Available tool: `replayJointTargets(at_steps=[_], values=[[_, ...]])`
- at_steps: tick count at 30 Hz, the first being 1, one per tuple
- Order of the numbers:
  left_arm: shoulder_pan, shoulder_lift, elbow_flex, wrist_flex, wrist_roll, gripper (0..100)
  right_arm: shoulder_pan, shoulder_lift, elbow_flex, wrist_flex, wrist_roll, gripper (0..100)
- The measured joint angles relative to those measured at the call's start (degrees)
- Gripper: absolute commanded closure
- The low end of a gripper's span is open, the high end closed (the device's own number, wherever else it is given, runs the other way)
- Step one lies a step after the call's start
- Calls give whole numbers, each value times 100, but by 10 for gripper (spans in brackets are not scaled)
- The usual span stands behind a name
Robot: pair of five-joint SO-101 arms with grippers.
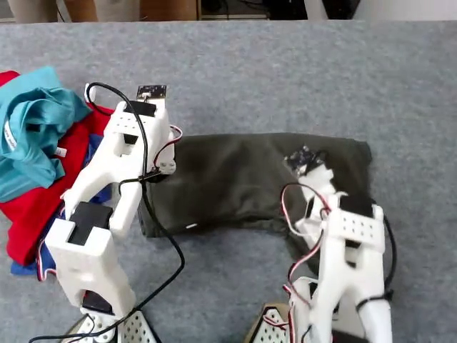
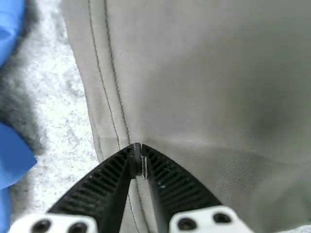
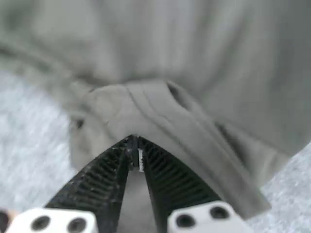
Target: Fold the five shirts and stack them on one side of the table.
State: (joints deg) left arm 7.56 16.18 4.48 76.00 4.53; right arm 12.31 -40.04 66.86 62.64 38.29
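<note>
Olive shirt (image 1: 243, 179) lies spread mid-desk (image 1: 285, 71) in the high view, left arm (image 1: 118, 164) at its left edge, right arm (image 1: 350, 250) at its lower right corner. Teal shirt (image 1: 32, 136), red shirt (image 1: 28, 214) and blue shirt (image 1: 28, 268) sit heaped at the desk's left side. In the left wrist view, left pincer (image 2: 137, 160) is pressed together on the stitched hem, blue cloth beside. In the right wrist view, right pincer (image 3: 135, 156) is pressed together on a bunched fold.
</note>
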Motion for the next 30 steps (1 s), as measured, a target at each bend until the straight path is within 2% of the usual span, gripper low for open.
replayJointTargets(at_steps=[5,8,10,13,18,25,30], values=[[0,0,0,0,0,981,0,-1451,26,967,571,996],[0,0,0,0,0,981,-9,-2321,-79,941,642,996],[0,0,0,0,0,981,-9,-2400,-97,721,642,996],[0,0,0,0,0,981,26,-2022,-97,123,580,996],[123,0,0,0,-158,981,35,-457,-246,-738,237,996],[220,53,9,-229,-246,981,35,1626,-870,-888,79,997],[220,53,308,-721,-246,981,70,1767,-651,-642,396,997]])
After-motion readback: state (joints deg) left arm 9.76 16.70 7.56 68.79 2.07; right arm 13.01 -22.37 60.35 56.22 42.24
